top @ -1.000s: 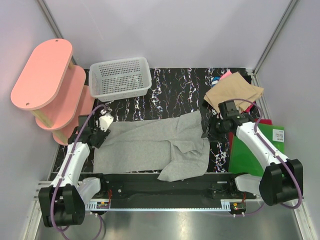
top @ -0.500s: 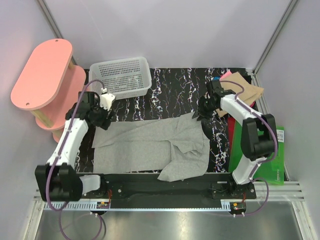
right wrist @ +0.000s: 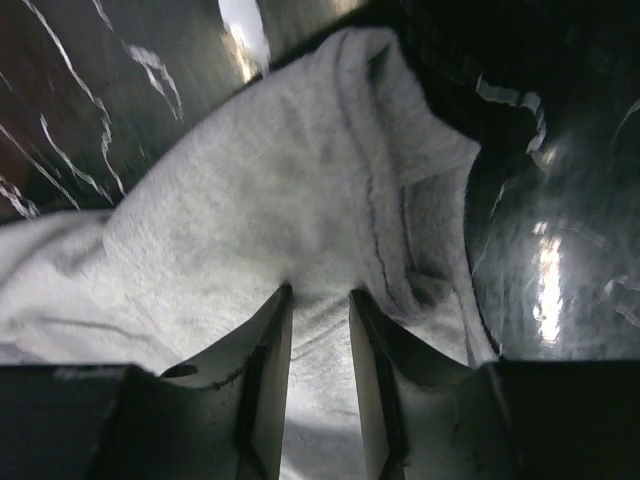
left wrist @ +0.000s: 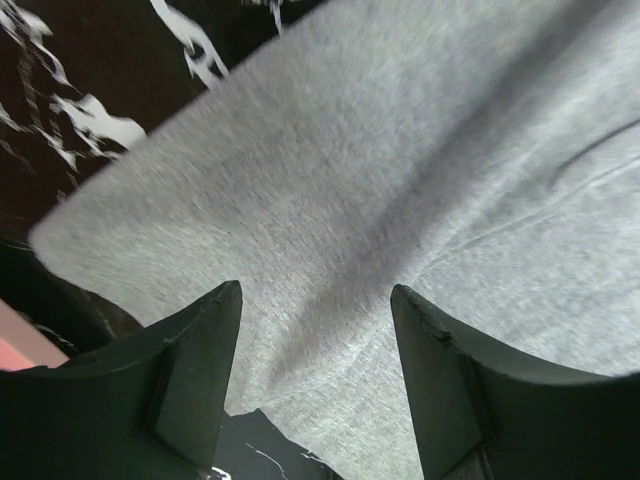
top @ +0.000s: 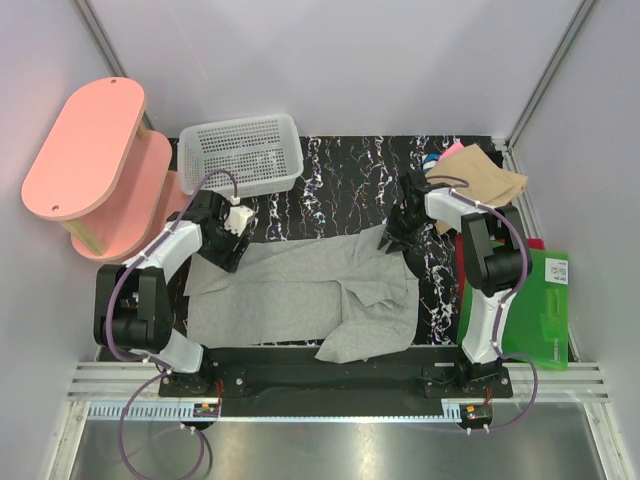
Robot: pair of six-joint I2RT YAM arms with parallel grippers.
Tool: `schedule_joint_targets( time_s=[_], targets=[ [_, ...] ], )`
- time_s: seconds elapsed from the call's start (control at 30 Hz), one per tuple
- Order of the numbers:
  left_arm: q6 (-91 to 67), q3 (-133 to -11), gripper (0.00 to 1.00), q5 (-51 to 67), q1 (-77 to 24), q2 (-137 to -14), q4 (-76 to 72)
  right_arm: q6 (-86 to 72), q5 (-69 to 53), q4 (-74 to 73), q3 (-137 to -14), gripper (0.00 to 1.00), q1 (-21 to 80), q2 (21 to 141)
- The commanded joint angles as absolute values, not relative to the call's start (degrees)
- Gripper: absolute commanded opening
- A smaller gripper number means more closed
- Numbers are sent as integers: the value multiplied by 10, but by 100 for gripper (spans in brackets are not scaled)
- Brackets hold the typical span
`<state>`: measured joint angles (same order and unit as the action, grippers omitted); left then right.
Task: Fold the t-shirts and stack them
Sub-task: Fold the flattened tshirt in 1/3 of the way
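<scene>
Grey t-shirt [top: 300,290]: arms had moved to its far corners for folding.
Left gripper [left wrist: 316,300] stood spread over flat cloth; right gripper [right wrist: 318,300] had narrowed around the edge, grasp uncertain.

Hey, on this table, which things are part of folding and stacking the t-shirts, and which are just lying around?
For the job: grey t-shirt, tan shirt.
Just lying about: white basket, pink shelf, green board.

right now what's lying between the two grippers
The grey t-shirt: its far edge spans from the left gripper to the right gripper, with nothing else on that stretch. The top view shows it.
</scene>
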<state>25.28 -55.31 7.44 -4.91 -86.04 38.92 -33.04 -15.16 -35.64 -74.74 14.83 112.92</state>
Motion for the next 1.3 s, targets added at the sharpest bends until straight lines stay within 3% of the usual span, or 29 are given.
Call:
schedule_joint_targets(
  time_s=[0.0, 0.13, 0.43, 0.73, 0.83, 1.03, 1.27],
  targets=[
    [243, -541, 64, 32, -47, -880, 356, -336, -131, -369, -808, 37, 135, 1184],
    [236, -525, 62, 24, -44, -890, 340, -322, -129, -394, -844, 36, 120, 1212],
    [227, -497, 58, 18, -34, -909, 298, -313, -114, -392, -802, 31, 52, 1192],
    [202, -796, 52, -32, -38, -1094, 330, -318, -170, -393, -870, 31, 35, 1222],
    [197, -830, 51, -28, -40, -1103, 354, -309, -173, -395, -876, 35, 37, 1195],
    [207, -705, 51, 36, -54, -951, 371, -282, -134, -425, -861, 46, 61, 1089],
    [241, -544, 53, 86, -60, -723, 419, -251, 14, -460, -781, 53, 219, 948]
  ],
)
